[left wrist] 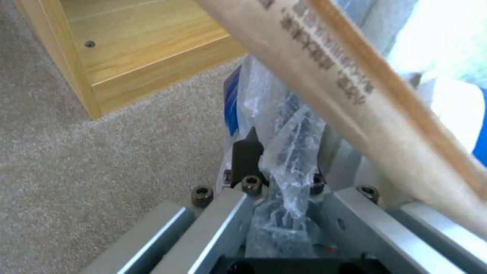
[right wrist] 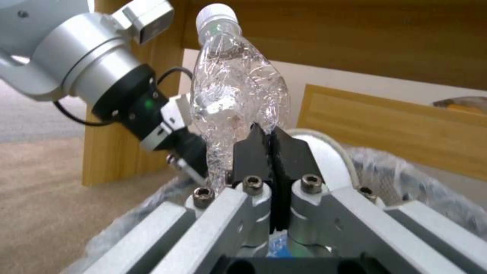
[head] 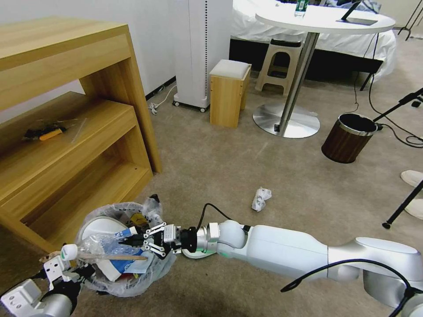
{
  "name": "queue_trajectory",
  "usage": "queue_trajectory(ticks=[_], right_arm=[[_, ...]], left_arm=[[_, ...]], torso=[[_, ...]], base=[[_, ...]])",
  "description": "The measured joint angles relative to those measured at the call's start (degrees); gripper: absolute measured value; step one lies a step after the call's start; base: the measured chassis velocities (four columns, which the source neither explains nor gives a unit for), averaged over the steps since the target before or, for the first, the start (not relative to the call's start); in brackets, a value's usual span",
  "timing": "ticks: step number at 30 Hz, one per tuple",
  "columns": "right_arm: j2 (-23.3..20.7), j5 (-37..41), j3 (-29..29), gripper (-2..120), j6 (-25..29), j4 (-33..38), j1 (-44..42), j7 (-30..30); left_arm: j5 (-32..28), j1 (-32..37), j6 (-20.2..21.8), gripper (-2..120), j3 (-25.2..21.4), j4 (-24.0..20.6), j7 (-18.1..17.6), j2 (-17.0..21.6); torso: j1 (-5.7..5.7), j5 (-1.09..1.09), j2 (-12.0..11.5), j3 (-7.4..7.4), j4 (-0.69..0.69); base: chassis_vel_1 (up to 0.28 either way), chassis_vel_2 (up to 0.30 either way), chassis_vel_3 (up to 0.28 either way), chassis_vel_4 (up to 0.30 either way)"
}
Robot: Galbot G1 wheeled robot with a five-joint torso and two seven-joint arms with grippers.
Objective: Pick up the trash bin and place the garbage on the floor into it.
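At the far left of the head view stands a wooden shelf unit (head: 75,114), with a small orange-and-black item in clear wrap (head: 46,132) lying on its middle shelf. Low at the left, the left gripper (head: 72,269) is clenched on the rim and bag liner of the trash bin (head: 103,284); the left wrist view shows crinkled plastic pinched between its fingers (left wrist: 247,154), with the carpeted floor (left wrist: 101,160) and a corner of the shelf unit behind. The bin sits just beside the foot of the shelf unit and is full of litter: a white flat slipper (head: 99,224), a wooden stick (head: 110,256) across the top, and blue-and-white paper below it. Whether the bin rests on the floor or is lifted clear of it cannot be told. The right gripper (head: 134,240) reaches in over the bin from the right; the right wrist view shows its dark fingertips (right wrist: 274,156) pinched shut on a crumpled clear bottle (right wrist: 233,95). Further right, a crumpled white wad (head: 261,199) lies alone on the beige carpet, well apart from the bin. Beyond it are a small wooden stool (head: 229,92), a round white table (head: 326,20) on a chrome pedestal, and a brown wood-look bin (head: 348,137) with a metal rim.
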Motion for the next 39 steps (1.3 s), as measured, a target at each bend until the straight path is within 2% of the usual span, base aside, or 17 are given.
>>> queue_trajectory(ticks=[16,17,18,21,30,32,33,36,37,39], right_arm=[[-0.82,-1.57,0.01,1,0.12,0.52,-1.83,0.16],[-0.66,-1.57,-0.16,5,0.11,0.54,-1.84,0.24],[-0.31,-1.69,-0.4,13,0.06,0.55,-1.83,0.22],[-0.01,-1.86,-0.78,18,-0.03,0.51,-1.83,0.29],[0.55,-2.1,-1.17,24,-0.05,0.04,-1.45,0.35],[0.41,-1.93,-1.09,35,-0.25,0.22,-1.35,0.19],[0.41,-1.93,-1.09,35,-0.25,0.22,-1.35,0.19],[-0.01,-1.44,-0.8,49,-0.38,0.37,-1.22,-0.11],[-0.01,-1.44,-0.8,49,-0.38,0.37,-1.22,-0.11],[-0.2,-1.16,-0.38,63,-0.44,0.49,-1.15,-0.22]], left_arm=[[-0.35,0.97,0.08,0,0.23,-2.44,-0.37,-1.04],[-0.15,1.03,0.1,0,0.26,-2.69,-0.44,-1.49],[-0.14,1.06,0.16,0,0.68,-3.13,-0.39,-1.76],[-0.05,1.18,0.33,0,1.05,-3.46,-0.34,-2.28],[0.51,1.67,0.33,0,1.24,-3.86,-0.23,-2.54],[0.48,1.66,0.33,0,1.22,-3.85,-0.18,-2.32],[0.48,1.66,0.33,0,1.22,-3.85,-0.18,-2.32],[0.39,1.51,0.32,0,1.22,-3.33,-0.09,-2.03],[0.39,1.51,0.32,0,1.22,-3.33,-0.09,-2.03],[0.39,1.38,0.3,0,1.26,-2.93,-0.08,-1.91]], torso=[[0.0,0.01,0.0,0.0,0.0],[0.0,0.0,0.0,0.0,0.0],[0.0,0.01,0.0,0.0,0.0],[0.0,-0.01,0.0,0.0,0.0],[0.0,0.0,0.0,0.0,0.0],[0.0,0.0,0.0,0.0,0.0],[0.0,0.0,0.0,0.0,0.0],[0.0,0.0,0.0,0.0,0.0],[0.0,0.0,0.0,0.0,0.0],[0.0,0.0,0.0,0.0,0.0]], base=[[0.0,0.0,0.0,0.0],[0.0,0.0,0.0,0.0],[0.0,0.0,0.0,0.0],[0.0,0.0,0.0,0.0],[0.0,0.0,0.0,0.0],[0.0,0.0,0.0,0.0],[0.0,0.0,0.0,0.0],[0.0,0.0,0.0,0.0],[0.0,0.0,0.0,0.0],[0.0,0.0,0.0,0.0]])
